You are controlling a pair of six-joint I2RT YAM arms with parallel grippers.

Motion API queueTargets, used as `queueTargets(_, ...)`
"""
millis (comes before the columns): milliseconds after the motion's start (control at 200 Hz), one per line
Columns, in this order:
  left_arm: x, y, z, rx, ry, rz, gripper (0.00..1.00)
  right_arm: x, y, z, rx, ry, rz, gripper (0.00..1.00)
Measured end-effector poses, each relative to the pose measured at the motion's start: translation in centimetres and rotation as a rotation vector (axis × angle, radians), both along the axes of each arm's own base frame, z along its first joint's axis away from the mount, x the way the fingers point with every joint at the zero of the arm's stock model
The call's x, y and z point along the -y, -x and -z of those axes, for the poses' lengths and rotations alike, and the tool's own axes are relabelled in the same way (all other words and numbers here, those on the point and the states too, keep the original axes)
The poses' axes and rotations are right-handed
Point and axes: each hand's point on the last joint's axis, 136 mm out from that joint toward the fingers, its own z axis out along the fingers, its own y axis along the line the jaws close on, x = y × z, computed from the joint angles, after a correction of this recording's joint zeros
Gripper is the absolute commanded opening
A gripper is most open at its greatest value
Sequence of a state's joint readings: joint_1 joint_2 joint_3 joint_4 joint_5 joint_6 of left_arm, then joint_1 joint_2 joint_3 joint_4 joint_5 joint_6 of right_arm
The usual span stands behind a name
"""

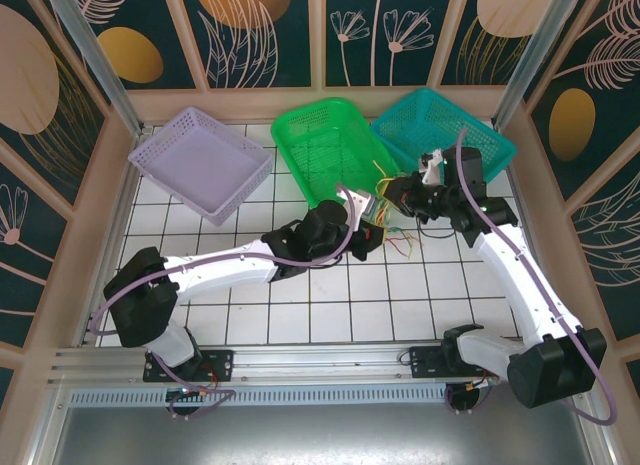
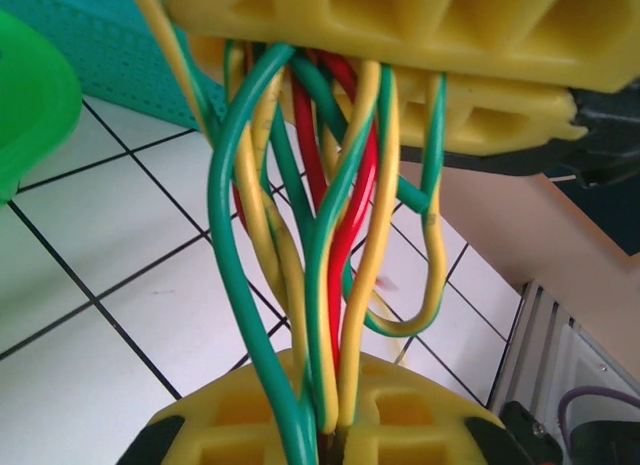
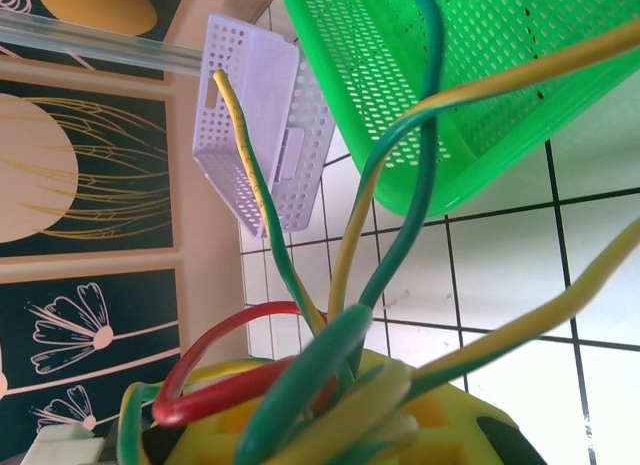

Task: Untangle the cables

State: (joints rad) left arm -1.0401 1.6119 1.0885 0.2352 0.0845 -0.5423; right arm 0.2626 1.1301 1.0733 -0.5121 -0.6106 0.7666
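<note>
Right of centre in the top view, the cables (image 1: 398, 243) span between the left gripper (image 1: 364, 225) and right gripper (image 1: 398, 197), both clamped on them. In the left wrist view the bundle runs bottom to top.

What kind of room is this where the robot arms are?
Probably a robot test booth: left arm and right arm bolted to a tiled table, metal posts, patterned walls around.

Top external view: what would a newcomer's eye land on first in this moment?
The tangle of red, green and yellow cables stands out, gripped between the left hand and the right hand mid-table. Behind them, along the far edge, sit a lilac basket, a green basket and a teal basket.
</note>
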Motion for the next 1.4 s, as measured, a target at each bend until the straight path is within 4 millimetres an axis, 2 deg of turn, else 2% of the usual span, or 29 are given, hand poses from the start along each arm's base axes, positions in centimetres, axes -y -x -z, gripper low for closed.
queueTargets(55,0.0,0.0,0.0,-0.001,0.0,0.001,0.0,0.2,0.0,0.1,-0.005,0.004,0.003,0.06)
queueTargets(170,-0.1,0.2,-0.1,-0.001,0.003,0.002,0.0,0.6,0.1,0.2,-0.011,0.005,-0.002,0.33)
queueTargets(230,-0.6,0.1,0.2,-0.008,-0.002,-0.016,0.0,1.0,0.2,0.2,-0.005,0.021,0.002,0.42)
queueTargets(300,-1.2,0.1,0.6,-0.024,-0.008,-0.029,0.0,1.8,0.3,-0.1,0.021,0.044,0.027,0.47)
queueTargets(450,-1.6,0.2,1.0,-0.052,-0.009,-0.039,0.0,3.1,1.5,-2.3,0.138,0.066,0.067,0.52)
queueTargets(540,-1.6,0.3,1.1,-0.06,-0.01,-0.042,0.0,3.5,2.5,-2.2,0.186,0.076,0.068,0.52)
queueTargets(701,-1.8,0.3,1.0,-0.069,-0.01,-0.045,0.0,4.8,2.9,1.2,0.149,0.141,0.127,0.52)
queueTargets(786,-1.8,0.4,0.7,-0.069,-0.003,-0.047,0.0,5.4,3.5,2.4,0.12,0.141,0.171,0.47)
queueTargets(876,-1.9,0.4,0.5,-0.07,0.004,-0.045,0.0,5.7,4.0,2.9,0.104,0.112,0.203,0.47)
queueTargets(1041,-1.9,0.5,0.4,-0.071,0.005,-0.043,0.0,5.5,3.4,3.8,0.073,0.08,0.23,0.47)
queueTargets(1146,-1.9,0.7,0.5,-0.077,0.001,-0.034,0.0,5.5,3.2,3.5,0.073,0.06,0.243,0.47)
queueTargets(1241,-2.0,1.0,0.6,-0.086,-0.007,-0.024,0.0,5.5,3.2,3.5,0.069,0.033,0.261,0.41)
queueTargets(1401,-3.1,1.2,1.0,-0.103,-0.055,-0.048,0.0,6.3,3.5,5.9,0.002,0.046,0.317,0.34)
